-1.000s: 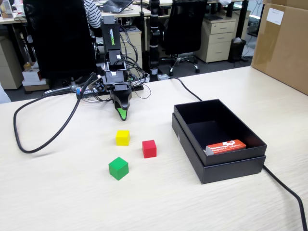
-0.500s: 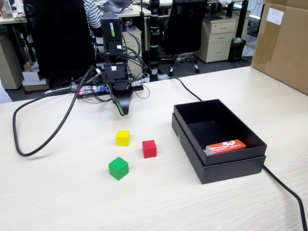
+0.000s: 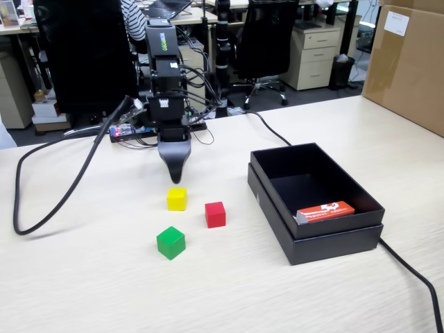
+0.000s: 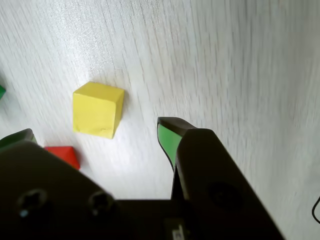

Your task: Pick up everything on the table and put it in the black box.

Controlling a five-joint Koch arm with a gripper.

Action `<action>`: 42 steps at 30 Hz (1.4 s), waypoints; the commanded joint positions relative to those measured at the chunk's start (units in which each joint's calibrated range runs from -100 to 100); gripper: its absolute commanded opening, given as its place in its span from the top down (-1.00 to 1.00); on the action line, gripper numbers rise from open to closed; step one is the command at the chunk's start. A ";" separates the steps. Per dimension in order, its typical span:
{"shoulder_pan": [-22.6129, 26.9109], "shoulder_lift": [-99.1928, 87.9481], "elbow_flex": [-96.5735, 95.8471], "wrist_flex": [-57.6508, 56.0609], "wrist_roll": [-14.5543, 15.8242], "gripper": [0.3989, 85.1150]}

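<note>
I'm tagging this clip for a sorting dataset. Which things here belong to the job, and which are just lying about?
Part of the job:
yellow cube
red cube
green cube
black box
gripper, above the table near the yellow cube

Lying about:
orange-red packet, already inside the box
brown carton
black cable

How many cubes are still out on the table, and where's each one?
3, none in the black box. The yellow cube sits nearest the gripper, the red cube to its right in the fixed view, and the green cube nearest the camera.
</note>
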 commanded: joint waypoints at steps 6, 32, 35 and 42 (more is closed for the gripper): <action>-0.59 10.07 9.61 -1.36 0.39 -0.11; -0.59 24.07 13.69 -1.36 0.83 0.66; -0.54 23.84 13.60 -1.36 0.78 0.92; 0.83 12.02 14.14 -3.43 0.39 0.93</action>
